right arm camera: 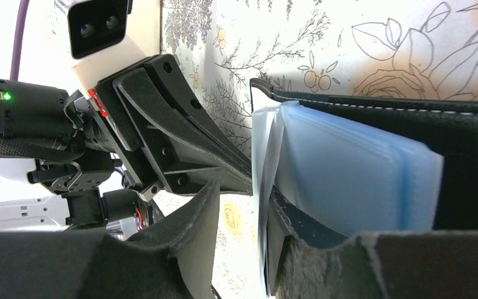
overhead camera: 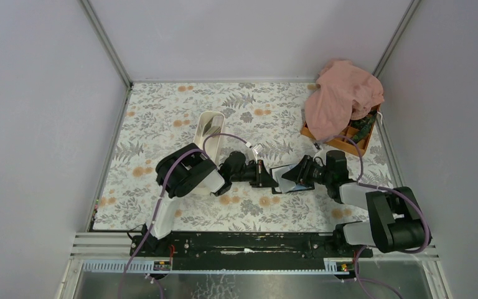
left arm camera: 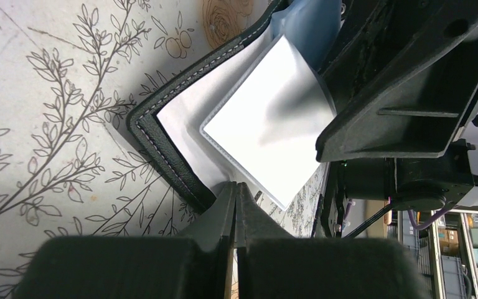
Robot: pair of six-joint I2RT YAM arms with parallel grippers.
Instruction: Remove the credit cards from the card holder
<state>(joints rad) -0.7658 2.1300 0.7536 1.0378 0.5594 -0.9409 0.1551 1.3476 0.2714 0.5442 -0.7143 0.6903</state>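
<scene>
Top external view: we find both arms folded low over the floral surface (overhead camera: 162, 112) with their forearms turned inward, so that the two claws meet nose to nose a little right of centre. The left arm rises from its base at the near edge, bends at the elbow and reaches to the right. The right arm bends at its elbow near the right edge and reaches to the left. The card holder (overhead camera: 286, 182) is between the two claws, open, with its pale inner face turned up. The left claw (overhead camera: 271, 175) has its jaws pressed together, and in the left wrist view their tips meet on the holder's inner lining, just inside the black stitched edge. We record this as a pinch on the holder. That view also shows a white card (left arm camera: 261, 137) in a clear sleeve, inside the open holder and partly shaded by the right claw (overhead camera: 303, 174). In the right wrist view the right claw's jaws stand part-way apart. A thin white leaf of the holder stands on edge in the gap, close against one finger, and no clamp is visible. Blue translucent sleeves (right arm camera: 355, 180) fan out from the black cover beside it. A white tray (overhead camera: 210, 129) lies just left of centre, partly under the left arm. A pink cloth (overhead camera: 342, 93) covers part of an orange box (overhead camera: 348, 140) at the far right corner.
</scene>
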